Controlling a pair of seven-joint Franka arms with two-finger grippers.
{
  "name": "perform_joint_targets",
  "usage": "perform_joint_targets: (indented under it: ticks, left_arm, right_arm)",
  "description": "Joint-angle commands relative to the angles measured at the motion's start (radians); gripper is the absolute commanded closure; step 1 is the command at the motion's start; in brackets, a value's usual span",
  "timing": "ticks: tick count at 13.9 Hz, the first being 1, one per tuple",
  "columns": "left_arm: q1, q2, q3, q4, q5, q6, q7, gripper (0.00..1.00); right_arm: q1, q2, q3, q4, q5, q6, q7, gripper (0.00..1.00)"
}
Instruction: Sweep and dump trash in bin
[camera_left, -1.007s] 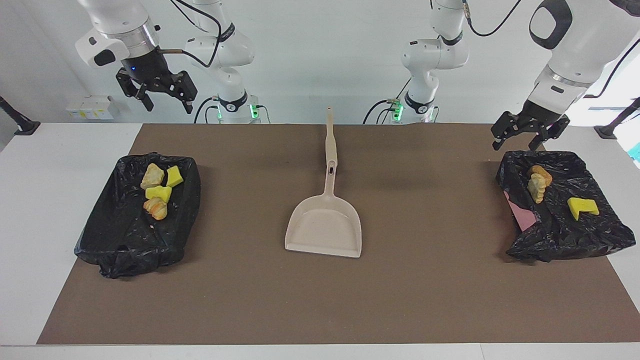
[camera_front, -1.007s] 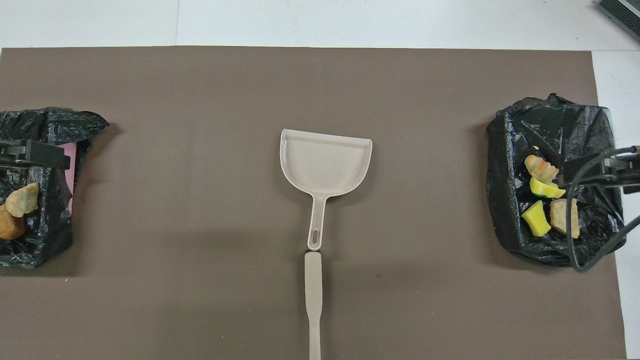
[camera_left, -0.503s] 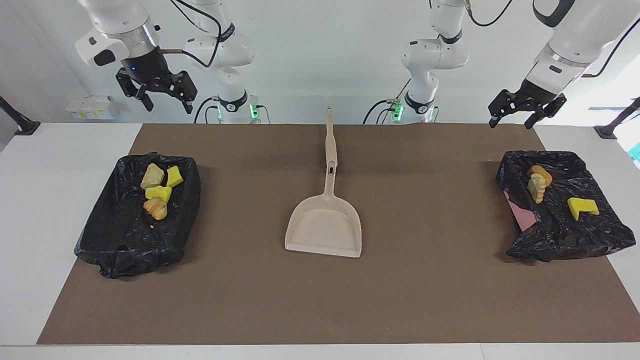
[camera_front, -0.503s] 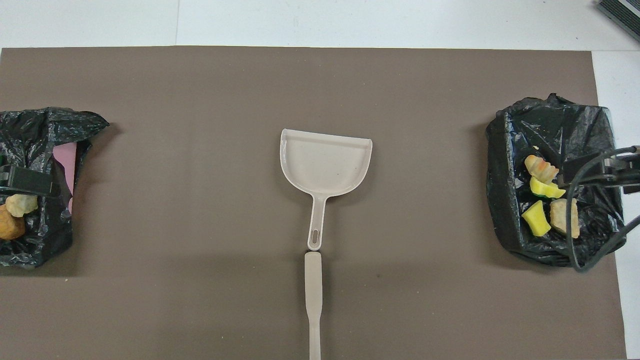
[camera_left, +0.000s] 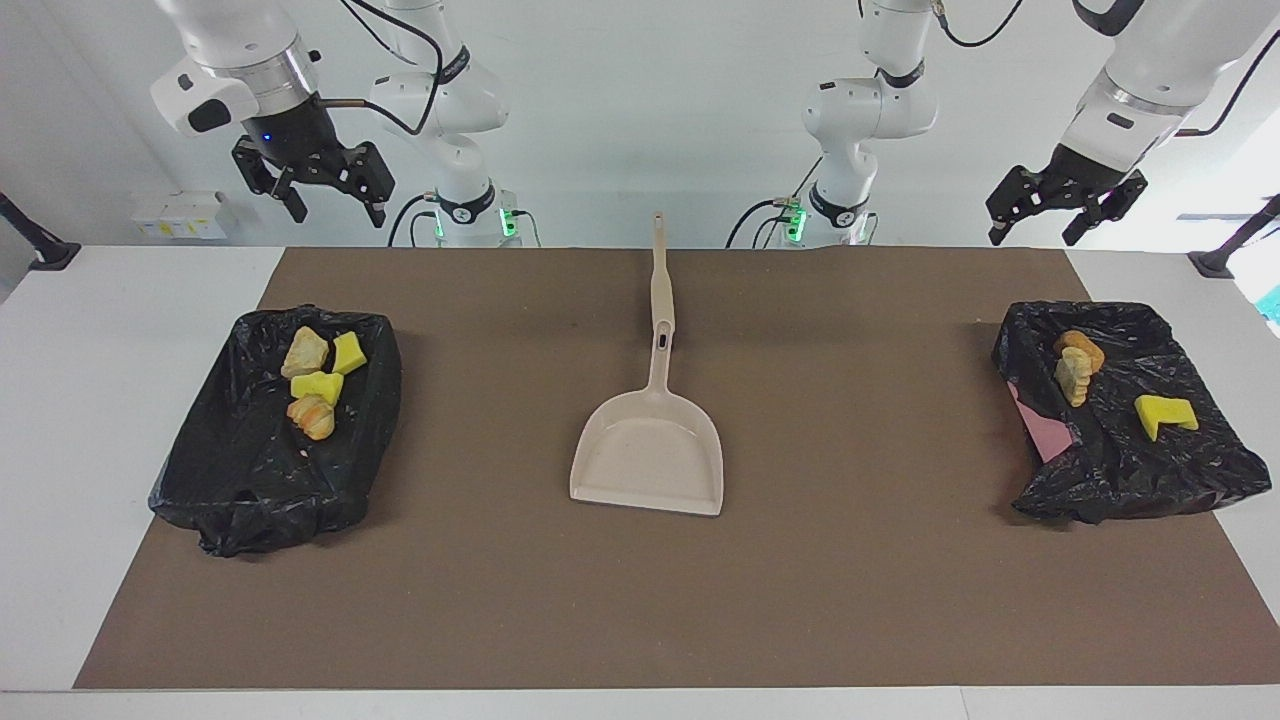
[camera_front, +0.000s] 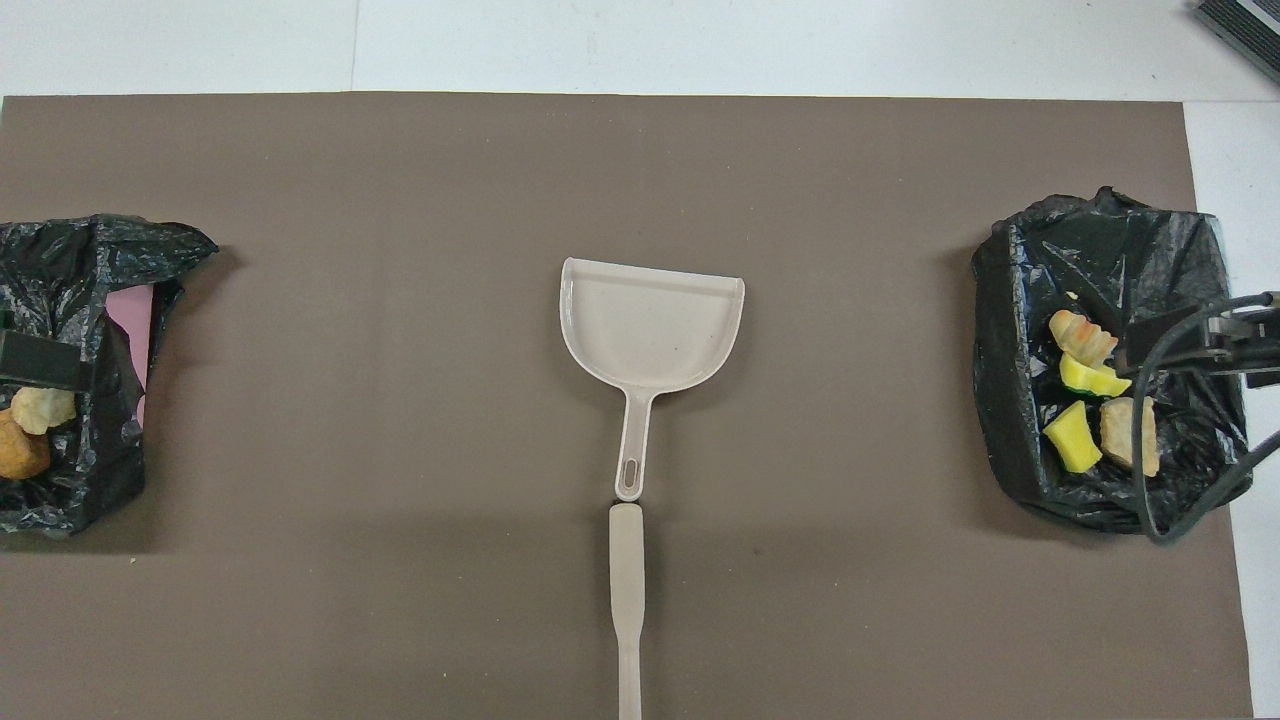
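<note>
At the overhead frame's edge, one lined bin (camera_front: 80, 300) is cut off.

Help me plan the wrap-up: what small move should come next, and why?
Probably none beyond parking the arms. All seven trash lumps already lie in the two black bins, and the dustpan is empty. The left end effector and right end effector hang open above the table, holding nothing.
</note>
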Motion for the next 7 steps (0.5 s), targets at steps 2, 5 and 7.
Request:
perform_joint_targets:
  ticks: [2,5,7]
  left_arm:
    - [-0.009,0.003,0.004,-0.017,0.021,0.036,0.003,0.00]
    - [-0.011,0.004,0.004,-0.017,0.021,0.036,0.003,0.00]
    - [-0.012,0.004,0.004,-0.017,0.021,0.034,0.003,0.00]
  right_arm:
    - [-0.003,-0.020,0.003,-0.025,-0.020,0.003,-0.005,0.00]
    - [-0.003,-0.020,0.003,-0.025,-0.020,0.003,-0.006,0.00]
    - [-0.003,-0.020,0.003,-0.025,-0.020,0.008,-0.005,0.00]
